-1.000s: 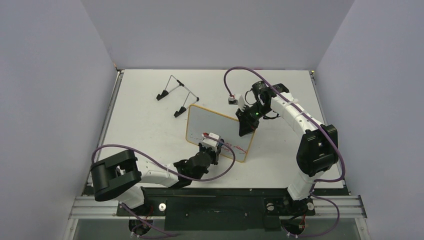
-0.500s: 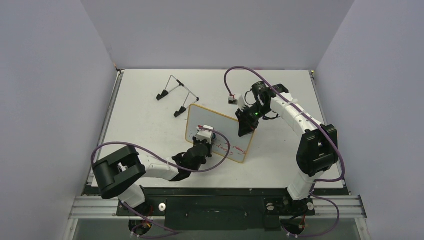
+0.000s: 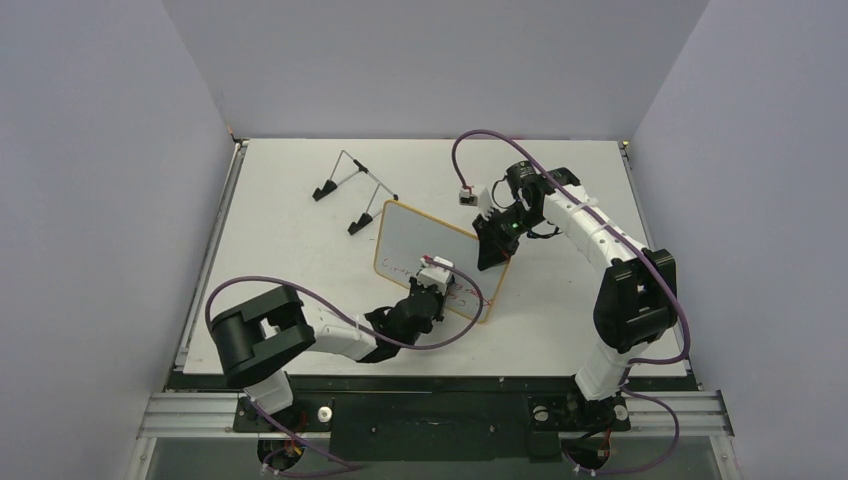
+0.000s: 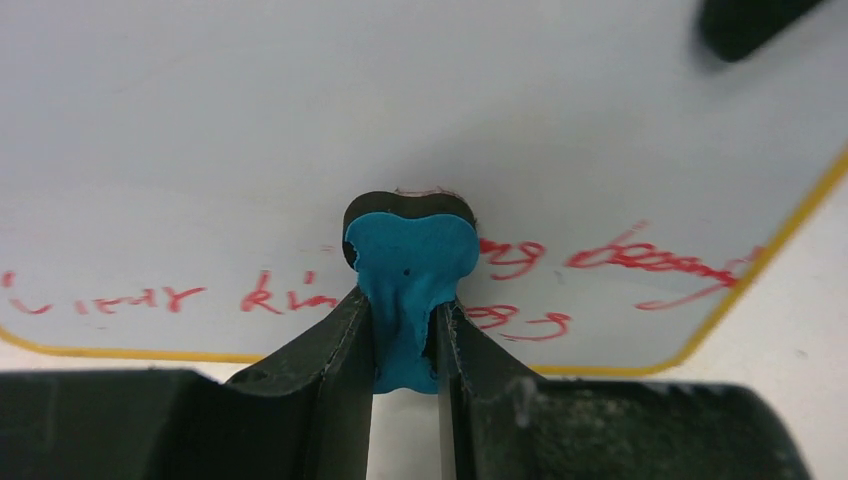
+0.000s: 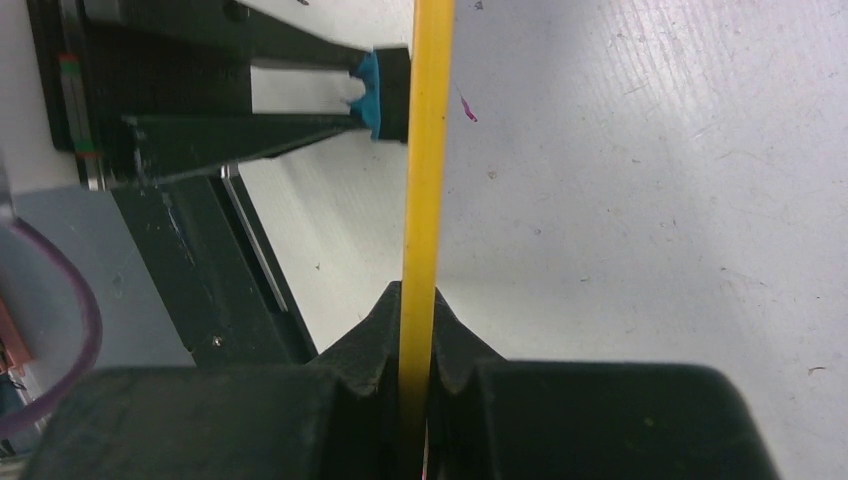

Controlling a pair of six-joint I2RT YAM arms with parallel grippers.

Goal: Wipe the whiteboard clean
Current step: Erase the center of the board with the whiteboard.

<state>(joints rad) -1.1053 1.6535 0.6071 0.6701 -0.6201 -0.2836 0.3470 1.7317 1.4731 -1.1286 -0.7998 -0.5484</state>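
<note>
While the right gripper point(image 3: 492, 250) pinches its right-hand rim, the whiteboard point(image 3: 420, 240) stands tilted up near the middle of the table point(image 3: 290, 270), its face turned toward the left arm. Its surface is white with a thin yellow-orange rim and rounded corners. The upper part is blank, and red handwriting point(image 4: 600, 262) runs in a band along the lower edge, with loose scrawled words to the left and right.

From the right wrist view the board shows only as a narrow yellow strip point(image 5: 425, 150) clamped tight between that gripper's point(image 5: 415, 330) jaws. The left gripper point(image 4: 405, 320) is closed on a blue eraser point(image 4: 410, 270) (its soft body squeezed and bulging above the fingers), and the eraser's dark pad presses flat against the board just above the red line, between the two groups of words.

Whether the board's lower rim touches the table cannot be told. A wire stand point(image 3: 352, 188) sits behind and to the left, one black foot just beside the board's far corner but apart from it. Bare tabletop lies left and right of the board, with walls closing in three sides. The left arm's purple cable point(image 3: 470, 305) loops close to the board's near corner.
</note>
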